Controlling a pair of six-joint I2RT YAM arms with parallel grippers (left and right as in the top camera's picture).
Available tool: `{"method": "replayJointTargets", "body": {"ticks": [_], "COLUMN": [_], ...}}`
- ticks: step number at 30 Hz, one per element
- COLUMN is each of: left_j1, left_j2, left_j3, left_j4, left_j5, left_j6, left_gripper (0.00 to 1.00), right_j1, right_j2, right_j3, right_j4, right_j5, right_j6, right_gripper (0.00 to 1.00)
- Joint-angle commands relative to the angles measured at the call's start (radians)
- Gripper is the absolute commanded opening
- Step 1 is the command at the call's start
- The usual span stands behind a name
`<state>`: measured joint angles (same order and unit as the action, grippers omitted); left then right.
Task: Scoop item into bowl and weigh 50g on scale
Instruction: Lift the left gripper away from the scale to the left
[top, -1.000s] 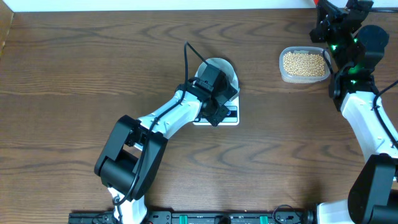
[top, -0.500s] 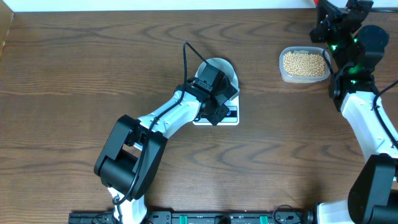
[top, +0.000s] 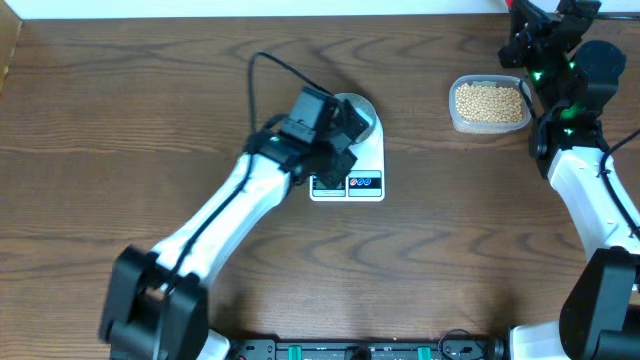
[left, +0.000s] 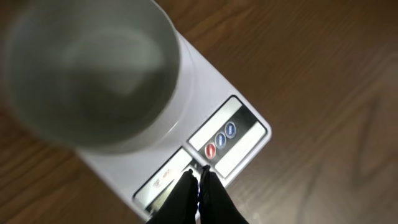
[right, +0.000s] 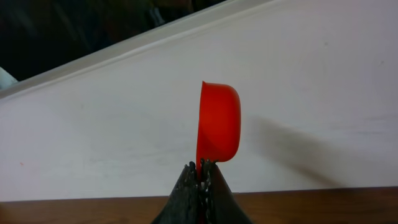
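Beans (top: 489, 101) fill the clear container (top: 453, 110) at the tabletop's (top: 120, 110) far right — none yet in the bowl (left: 87, 68), which sits empty on the scale (left: 245, 149). The left end effector (left: 199, 179), pinched shut on nothing, points at the scale's front panel. This was likely a button press to zero it — the arm is now lifting away, clear of the bowl. The right end effector (right: 200, 167) grips a red scoop (right: 219, 121).
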<state>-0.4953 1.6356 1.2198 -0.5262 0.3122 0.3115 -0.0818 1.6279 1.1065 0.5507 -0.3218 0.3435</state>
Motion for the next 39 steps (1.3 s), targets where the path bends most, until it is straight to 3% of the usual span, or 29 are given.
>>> {"method": "replayJointTargets", "body": {"ticks": [1, 5, 19, 23, 30, 36, 39], "left_j1": [0.035, 0.148, 0.536, 0.62, 0.663, 0.653, 0.622], "left_j2": [-0.045, -0.047, 0.026, 0.041, 0.041, 0.041, 0.041], "left_j3": [0.0, 0.0, 0.0, 0.0, 0.0, 0.0, 0.0], "left_j4": [-0.057, -0.027, 0.217, 0.279, 0.282, 0.282, 0.273], "left_j5": [-0.064, -0.226, -0.229, -0.229, -0.228, -0.214, -0.13], "left_j6": [0.008, 0.008, 0.008, 0.008, -0.047, -0.056, -0.056], "left_gripper": [0.07, 0.08, 0.08, 0.08, 0.08, 0.08, 0.08], "right_j1": [0.005, 0.005, -0.005, -0.024, -0.057, -0.057, -0.056], "right_j2": [-0.006, -0.006, 0.019, 0.096, 0.227, 0.24, 0.24], "right_j3": [0.018, 0.018, 0.018, 0.019, 0.019, 0.025, 0.026], "right_j4": [0.018, 0.025, 0.033, 0.121, 0.303, 0.314, 0.315], "right_j5": [0.002, 0.002, 0.277, 0.294, 0.293, 0.262, 0.244], "right_j6": [-0.019, 0.002, 0.167, 0.264, 0.437, 0.441, 0.441], "right_gripper": [0.01, 0.01, 0.01, 0.01, 0.01, 0.01, 0.01]}}
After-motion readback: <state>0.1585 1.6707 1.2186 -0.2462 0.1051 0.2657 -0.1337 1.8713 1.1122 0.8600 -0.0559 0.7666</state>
